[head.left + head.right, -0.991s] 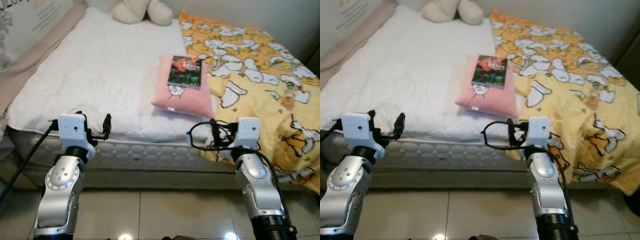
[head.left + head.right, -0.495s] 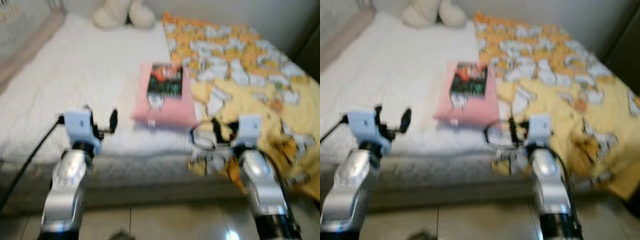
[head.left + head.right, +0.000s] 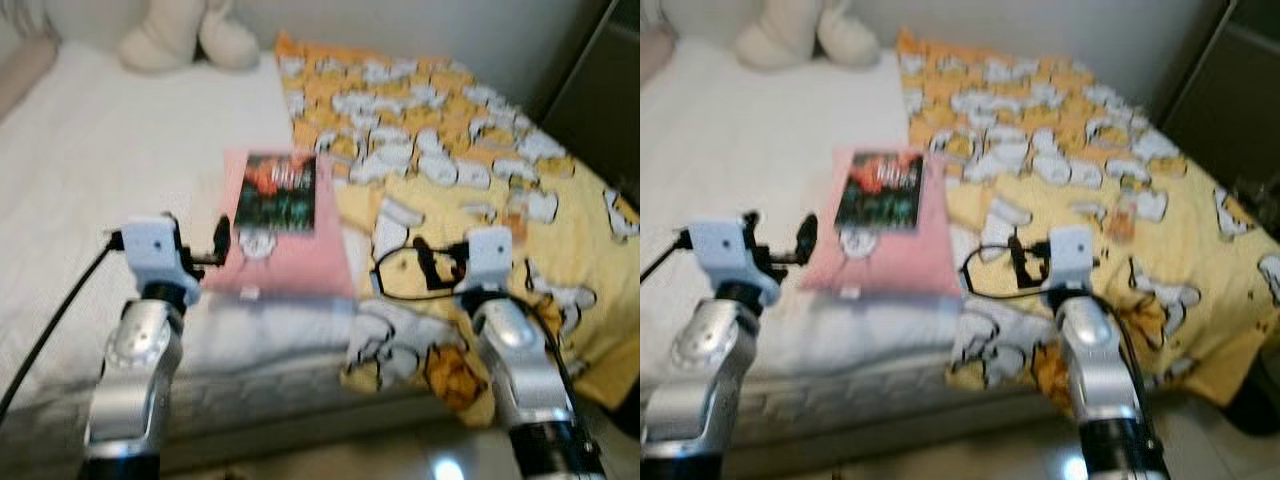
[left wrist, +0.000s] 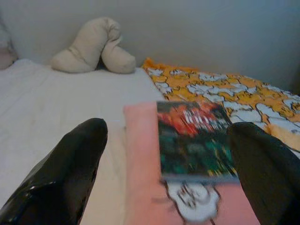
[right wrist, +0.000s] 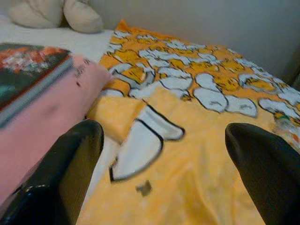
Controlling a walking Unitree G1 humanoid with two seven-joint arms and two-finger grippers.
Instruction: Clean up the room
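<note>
white quilted bed [image 3: 90,170], glossy book [image 3: 277,195] on pink pillow [image 3: 290,265].

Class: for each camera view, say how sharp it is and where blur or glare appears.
Left and right eye views: soft motion blur throughout, the book title unreadable, a bright glare spot on the floor. Left wrist view: book smeared, the plush toy fairly clear. Right wrist view: the yellow blanket moderately sharp, the near fingers blurred.

a cream plush toy [image 3: 185,35] lies at the head of the white mattress [image 3: 90,150], against the wall.
</note>
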